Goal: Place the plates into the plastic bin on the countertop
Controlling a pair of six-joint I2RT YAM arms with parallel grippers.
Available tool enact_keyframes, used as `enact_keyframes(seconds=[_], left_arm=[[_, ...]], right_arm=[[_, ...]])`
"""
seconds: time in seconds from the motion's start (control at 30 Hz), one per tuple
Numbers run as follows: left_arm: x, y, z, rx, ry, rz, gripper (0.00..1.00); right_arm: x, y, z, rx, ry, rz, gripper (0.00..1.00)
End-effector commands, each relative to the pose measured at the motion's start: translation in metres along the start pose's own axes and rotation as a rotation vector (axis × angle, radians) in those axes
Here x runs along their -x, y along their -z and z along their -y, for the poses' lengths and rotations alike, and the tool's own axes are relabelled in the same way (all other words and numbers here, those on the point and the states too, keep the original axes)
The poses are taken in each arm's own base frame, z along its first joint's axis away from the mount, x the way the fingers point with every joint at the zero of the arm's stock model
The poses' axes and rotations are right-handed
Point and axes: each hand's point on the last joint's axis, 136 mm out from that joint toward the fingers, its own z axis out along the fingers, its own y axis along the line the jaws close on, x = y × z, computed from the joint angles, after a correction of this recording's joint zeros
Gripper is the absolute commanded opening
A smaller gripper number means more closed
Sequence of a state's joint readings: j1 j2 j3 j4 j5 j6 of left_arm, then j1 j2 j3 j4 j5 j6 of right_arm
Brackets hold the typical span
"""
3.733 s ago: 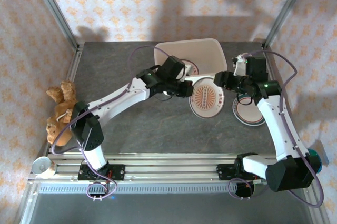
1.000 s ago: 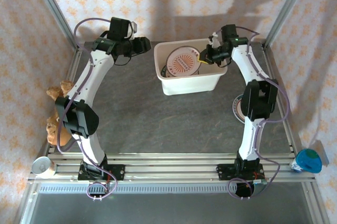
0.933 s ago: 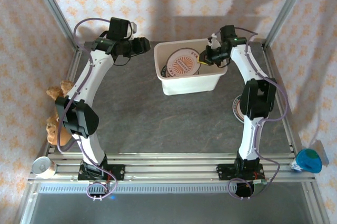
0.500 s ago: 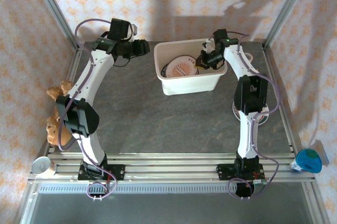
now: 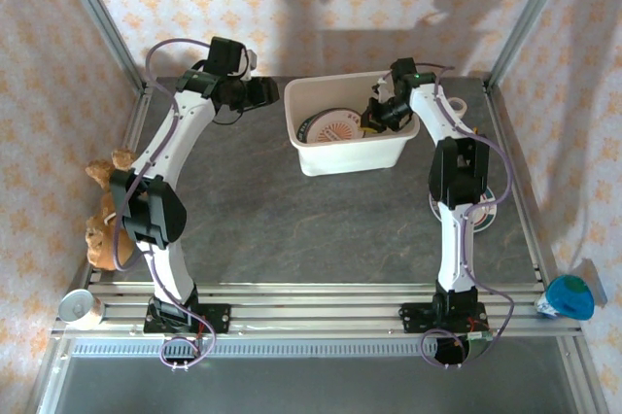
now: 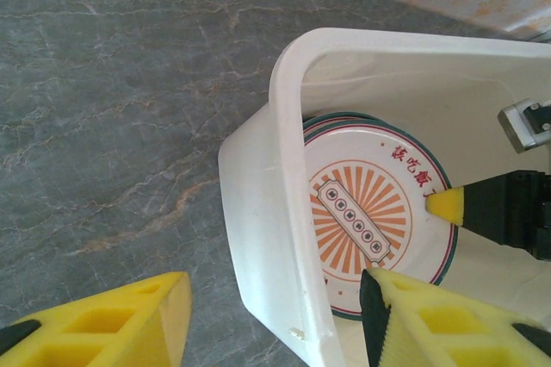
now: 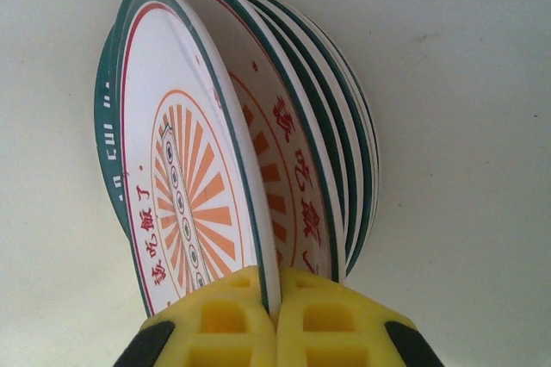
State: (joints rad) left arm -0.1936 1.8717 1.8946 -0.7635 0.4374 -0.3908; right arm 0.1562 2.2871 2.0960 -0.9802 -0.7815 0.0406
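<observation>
Right gripper [image 7: 275, 285] is clamping a plate [image 7: 194, 186] inside the plastic bin [image 6: 258, 177].
Left gripper [image 6: 274, 288] is hovering partly open, holding nothing.

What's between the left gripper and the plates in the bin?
The wall of the plastic bin; the left wrist view shows it between the open left gripper and the plates inside.

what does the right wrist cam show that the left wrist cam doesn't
Right wrist: the right gripper shut on the rim of one plate, with more plates packed edge-on behind it. Left wrist: the countertop, the outer wall of the plastic bin, and the open left gripper. Both: sunburst-printed plates inside the white bin, with a yellow right-gripper finger at a plate's edge.
</observation>
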Motion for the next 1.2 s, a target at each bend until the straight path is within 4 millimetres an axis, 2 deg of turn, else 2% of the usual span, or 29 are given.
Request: enact_keyframes(seconds=[0.0, 0.07, 0.23, 0.4, 0.6, 0.73, 0.83, 0.97, 1.17], left_arm=[[-0.009, -0.005, -0.009, 0.011, 0.007, -0.043, 0.55], [-0.01, -0.006, -0.009, 0.012, 0.008, -0.045, 0.55], [-0.009, -0.005, -0.008, 0.011, 0.007, -0.039, 0.55], [-0.009, -0.003, -0.006, 0.008, 0.004, -0.036, 0.55], [-0.011, 0.003, 0.004, 0.002, -0.022, -0.026, 0.55], [-0.015, 0.009, 0.014, -0.006, -0.055, -0.02, 0.55], [-0.02, 0.016, 0.028, -0.021, -0.091, -0.012, 0.55], [-0.035, 0.027, 0.055, -0.055, -0.143, -0.012, 0.55], [-0.076, 0.032, 0.114, -0.145, -0.24, -0.028, 0.55]], right_arm=[[-0.003, -0.002, 0.004, -0.037, 0.015, -0.019, 0.11], [-0.001, 0.001, 0.003, -0.045, 0.02, -0.009, 0.18], [0.005, 0.017, -0.001, -0.079, 0.043, 0.044, 0.42], [0.011, 0.035, -0.007, -0.112, 0.065, 0.1, 0.57], [0.013, 0.061, -0.02, -0.141, 0.102, 0.164, 0.68], [0.013, 0.083, -0.037, -0.132, 0.139, 0.217, 0.7], [0.008, 0.105, -0.052, -0.123, 0.17, 0.262, 0.73], [0.0, 0.147, -0.067, -0.153, 0.208, 0.377, 0.73], [-0.027, 0.21, -0.069, -0.192, 0.18, 0.527, 0.73]])
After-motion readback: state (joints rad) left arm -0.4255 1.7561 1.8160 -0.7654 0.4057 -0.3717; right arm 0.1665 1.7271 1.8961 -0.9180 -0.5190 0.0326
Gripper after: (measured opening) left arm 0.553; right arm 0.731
